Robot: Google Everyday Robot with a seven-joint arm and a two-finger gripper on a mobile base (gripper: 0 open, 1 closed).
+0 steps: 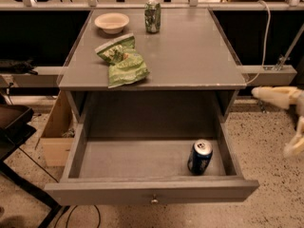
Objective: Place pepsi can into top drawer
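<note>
On the flat grey desk [190, 56], a pale shallow bowl [111, 22] sits by the back left corner. A crumpled green crisp bag [122, 61] lies toward the front left edge, and a green soda can [152, 16] stands at the back edge near the middle (none of these belongs to the job). Below the desk's front edge the wide shallow grey top drawer [118, 193] is pulled out, with its small round metal knob [154, 199] at the centre of the front panel. The small dark blue pepsi can [200, 156] stands upright inside, long axis vertical, in the drawer's front right corner, near its right wall. Farther right, past the desk's right edge and outside the drawer, the pale two-finger gripper [271, 121] hangs spread wide, holding nothing. The can lies to its left and lower, well apart. I judge the placing done, so a coming move need only lead rightward, away from the can.
</note>
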